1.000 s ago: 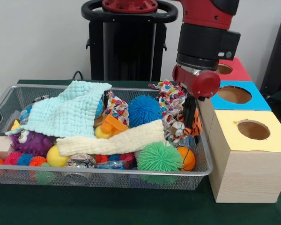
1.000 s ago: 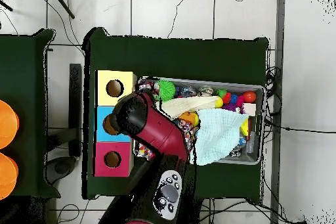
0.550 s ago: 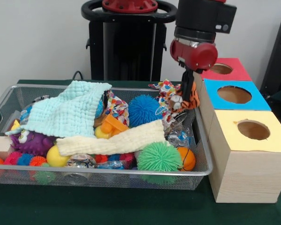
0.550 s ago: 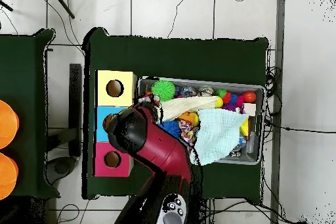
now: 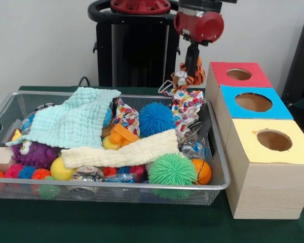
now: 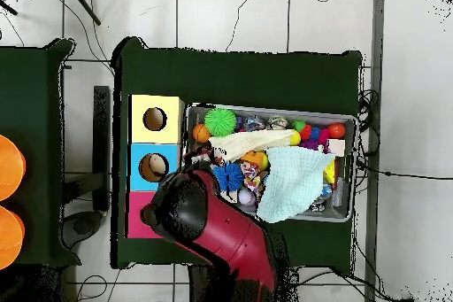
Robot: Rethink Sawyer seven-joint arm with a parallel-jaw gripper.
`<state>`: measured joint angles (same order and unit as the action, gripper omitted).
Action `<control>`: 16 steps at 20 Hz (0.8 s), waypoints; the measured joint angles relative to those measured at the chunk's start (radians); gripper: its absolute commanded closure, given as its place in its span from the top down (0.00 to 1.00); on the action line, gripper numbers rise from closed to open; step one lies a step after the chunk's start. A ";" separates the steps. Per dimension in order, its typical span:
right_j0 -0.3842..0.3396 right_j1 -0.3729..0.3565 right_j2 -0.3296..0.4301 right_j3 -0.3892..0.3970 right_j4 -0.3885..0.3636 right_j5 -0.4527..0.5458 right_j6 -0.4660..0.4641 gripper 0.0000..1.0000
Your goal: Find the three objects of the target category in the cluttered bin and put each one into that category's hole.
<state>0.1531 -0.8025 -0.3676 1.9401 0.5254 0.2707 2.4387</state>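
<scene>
Your red and black arm (image 5: pixel 198 23) hangs straight down, its gripper (image 5: pixel 192 68) clenched on a small orange-and-black striped tiger plush toy (image 5: pixel 186 76). You hold the toy clear above the wire mesh bin (image 5: pixel 219 152) at its far corner, just beside the red-topped wooden box with a round hole (image 5: pixel 238 74).

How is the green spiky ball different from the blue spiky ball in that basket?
The green spiky ball lies at the basket's front edge beside an orange ball; the blue spiky ball sits further back, just behind a cream cloth. Colour differs, green against blue. Both are round and covered in soft spikes.
</scene>
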 measured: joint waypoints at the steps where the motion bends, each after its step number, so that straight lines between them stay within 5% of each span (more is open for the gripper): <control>1: 0.010 -0.023 -0.020 0.018 -0.020 0.008 0.000 0.00; 16: 0.074 -0.132 -0.074 0.194 -0.073 0.017 0.000 0.00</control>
<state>0.2269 -0.9350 -0.4417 2.1338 0.4525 0.2874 2.4387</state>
